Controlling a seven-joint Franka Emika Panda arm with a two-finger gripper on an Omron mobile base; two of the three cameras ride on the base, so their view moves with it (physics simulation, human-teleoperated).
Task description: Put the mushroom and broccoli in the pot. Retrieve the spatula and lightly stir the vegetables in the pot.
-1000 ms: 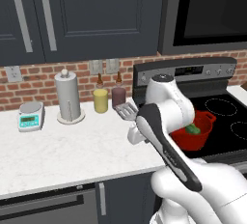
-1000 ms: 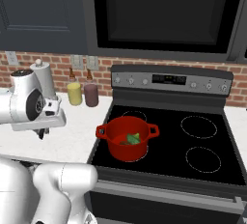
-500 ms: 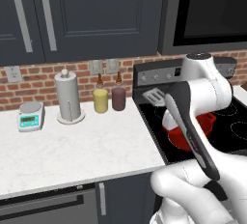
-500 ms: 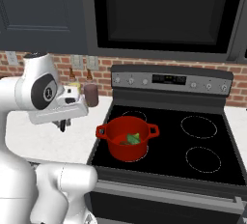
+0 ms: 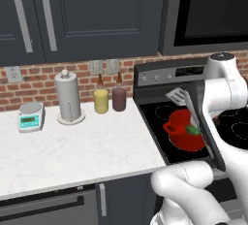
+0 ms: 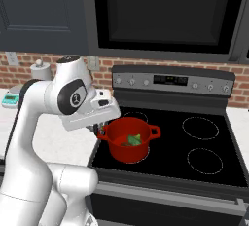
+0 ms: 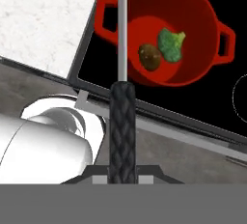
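Since the earlier frame the gripper (image 7: 120, 177), fingers clamped on the spatula (image 7: 122, 49), had swung from counter to pot (image 7: 193, 15); both vegetables lay inside, so lowering its head to stir seemed next.

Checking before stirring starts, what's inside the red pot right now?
Inside the pot lie the broccoli and the mushroom, side by side on its floor. The spatula shaft covers its left edge.

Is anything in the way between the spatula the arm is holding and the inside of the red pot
Nothing visible blocks it. The gripper holds the spatula by its black handle, beside the pot. The pot is open-topped with no lid, holding just the mushroom and broccoli on its bottom.
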